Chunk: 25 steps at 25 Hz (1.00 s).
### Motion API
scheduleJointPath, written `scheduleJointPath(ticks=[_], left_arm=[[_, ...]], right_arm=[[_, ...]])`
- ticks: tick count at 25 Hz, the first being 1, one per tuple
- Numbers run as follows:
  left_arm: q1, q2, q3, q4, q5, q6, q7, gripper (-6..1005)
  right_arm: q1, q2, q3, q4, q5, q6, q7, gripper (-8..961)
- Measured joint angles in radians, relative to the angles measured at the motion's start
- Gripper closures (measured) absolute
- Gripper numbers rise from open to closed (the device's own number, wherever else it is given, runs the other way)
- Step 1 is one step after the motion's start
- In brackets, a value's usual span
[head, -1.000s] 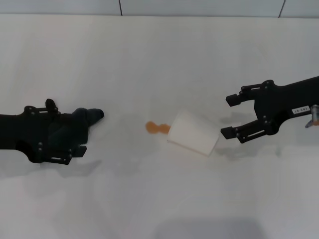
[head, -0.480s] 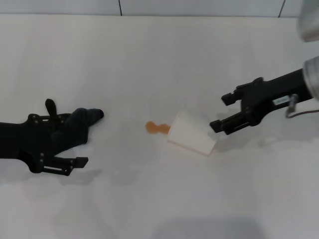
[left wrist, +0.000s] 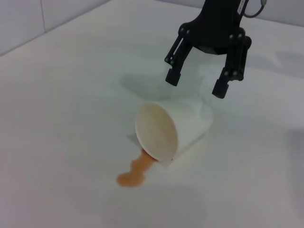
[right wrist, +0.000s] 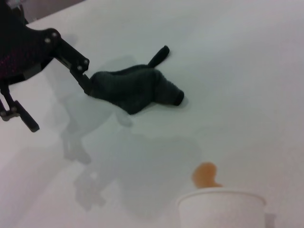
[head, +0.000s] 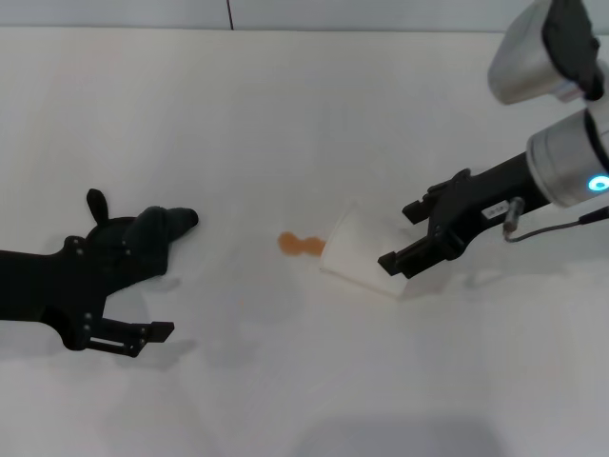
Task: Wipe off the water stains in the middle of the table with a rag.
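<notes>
The water stains (head: 297,244) are a small orange two-lobed blotch mid-table, at the mouth of a tipped white paper cup (head: 354,249). They also show in the left wrist view (left wrist: 135,173) and the right wrist view (right wrist: 205,175). The black rag (head: 145,231) lies bunched on the white table (head: 285,114) at the left, also seen in the right wrist view (right wrist: 135,88). My left gripper (head: 143,290) is open, its far finger above the rag's end. My right gripper (head: 404,235) is open, its fingers above the cup's base end (left wrist: 194,83).
The cup lies on its side with its mouth toward the stain (left wrist: 156,133). The table's far edge meets a tiled wall (head: 228,14).
My right gripper has moved left and down toward the cup's base end. My left gripper has drawn back toward the front, leaving the rag by its far finger.
</notes>
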Motion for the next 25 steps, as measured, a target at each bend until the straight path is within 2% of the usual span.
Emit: scheduleJointPath(ticks=[9, 25], left_arm=[[0.018, -0.013, 0.0, 0.0, 0.009, -0.007, 0.006, 120], [0.017, -0.023, 0.0, 0.0, 0.016, -0.011, 0.01, 120]], right_arm=[[-0.007, 0.004, -0.082, 0.008, -0.001, 0.082, 0.022, 107], [0.019, 0.004, -0.175, 0.073, -0.049, 0.183, 0.061, 118]])
